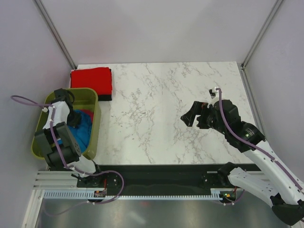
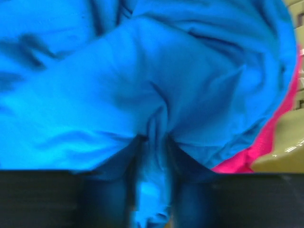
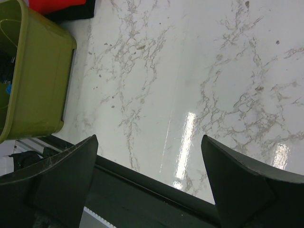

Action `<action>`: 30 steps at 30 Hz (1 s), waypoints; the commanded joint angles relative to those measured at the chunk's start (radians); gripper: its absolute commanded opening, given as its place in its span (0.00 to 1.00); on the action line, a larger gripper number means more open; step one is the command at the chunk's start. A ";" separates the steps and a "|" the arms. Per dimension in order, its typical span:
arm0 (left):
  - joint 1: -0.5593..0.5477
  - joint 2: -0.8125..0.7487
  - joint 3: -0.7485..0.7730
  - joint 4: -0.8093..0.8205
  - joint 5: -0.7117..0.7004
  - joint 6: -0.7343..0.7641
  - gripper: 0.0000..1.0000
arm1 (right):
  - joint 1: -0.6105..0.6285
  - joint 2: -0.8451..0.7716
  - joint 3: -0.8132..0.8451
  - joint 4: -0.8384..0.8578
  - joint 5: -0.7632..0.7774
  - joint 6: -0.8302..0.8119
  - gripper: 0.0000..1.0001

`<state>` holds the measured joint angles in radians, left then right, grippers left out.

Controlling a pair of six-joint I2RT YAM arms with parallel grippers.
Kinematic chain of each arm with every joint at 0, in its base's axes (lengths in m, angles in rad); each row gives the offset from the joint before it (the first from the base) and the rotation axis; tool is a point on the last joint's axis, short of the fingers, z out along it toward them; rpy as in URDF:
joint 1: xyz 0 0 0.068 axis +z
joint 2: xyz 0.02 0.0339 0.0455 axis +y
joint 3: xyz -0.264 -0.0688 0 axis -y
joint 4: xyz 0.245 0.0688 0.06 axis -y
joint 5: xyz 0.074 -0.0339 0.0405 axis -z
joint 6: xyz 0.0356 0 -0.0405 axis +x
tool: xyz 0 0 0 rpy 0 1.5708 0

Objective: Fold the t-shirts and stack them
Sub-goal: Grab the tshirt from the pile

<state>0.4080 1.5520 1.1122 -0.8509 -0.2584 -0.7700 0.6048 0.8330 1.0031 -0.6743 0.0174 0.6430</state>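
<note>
The olive-green plastic tub (image 1: 95, 126) sits at the left edge of the table, a smooth, rounded-cornered rectangular bin with a thick rolled rim. Inside it lies the blue t-shirt (image 2: 142, 85), a soft, crumpled heap of matte cloth in loose folds and shadowed creases. The magenta-pink t-shirt (image 2: 280, 128) shows as a strip at the blue one's edge, against the tub's inner wall.

The left gripper (image 2: 153, 156) reaches down into the tub. Its dark fingers (image 2: 107, 199) stand mostly closed, and a gathered ridge of the blue cloth fills the gap between them, with creases running toward the pinch.

The red t-shirt (image 1: 91, 81) lies outside the tub, folded into a neat flat rectangle at the back left corner of the table (image 1: 161, 118), just behind the tub. A thin black edge (image 1: 105, 98) shows under its near and right sides; what that is cannot be told.

The tabletop is glossy white marble-patterned, with grey veins and bright reflections. The right gripper (image 3: 149, 142) hangs above its right half, well apart from the tub. Its two dark, wedge-shaped fingers (image 3: 61, 175) are spread wide with nothing between them.
</note>
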 commanded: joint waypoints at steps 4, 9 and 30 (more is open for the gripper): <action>0.003 -0.010 -0.005 0.079 0.030 0.050 0.02 | 0.004 -0.015 0.052 0.009 -0.014 0.006 0.98; -0.020 -0.165 0.092 0.078 0.050 0.109 0.02 | 0.003 -0.034 0.048 0.012 -0.013 0.017 0.98; -0.397 -0.452 0.713 0.723 1.002 -0.319 0.02 | 0.004 -0.120 0.019 -0.008 -0.023 0.069 0.98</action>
<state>0.0952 1.0969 1.8065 -0.3874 0.5381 -0.9604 0.6048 0.7189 1.0103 -0.6838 -0.0212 0.6868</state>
